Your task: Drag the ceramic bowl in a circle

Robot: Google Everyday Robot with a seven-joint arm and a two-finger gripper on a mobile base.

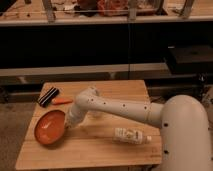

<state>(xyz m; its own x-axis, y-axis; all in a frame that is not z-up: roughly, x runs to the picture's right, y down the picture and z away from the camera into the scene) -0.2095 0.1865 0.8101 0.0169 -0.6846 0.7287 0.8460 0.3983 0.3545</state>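
An orange ceramic bowl [49, 127] sits tilted at the left side of the wooden table [95, 150], its left rim near the table's left edge. My white arm reaches from the right across the table. The gripper [68, 123] is at the bowl's right rim, touching or very close to it.
A black brush-like object [48, 96] and an orange carrot-shaped item [62, 101] lie at the table's back left. A white bottle [131, 135] lies on its side at the front right. A clear glass [96, 111] stands behind the arm. Shelving runs along the back.
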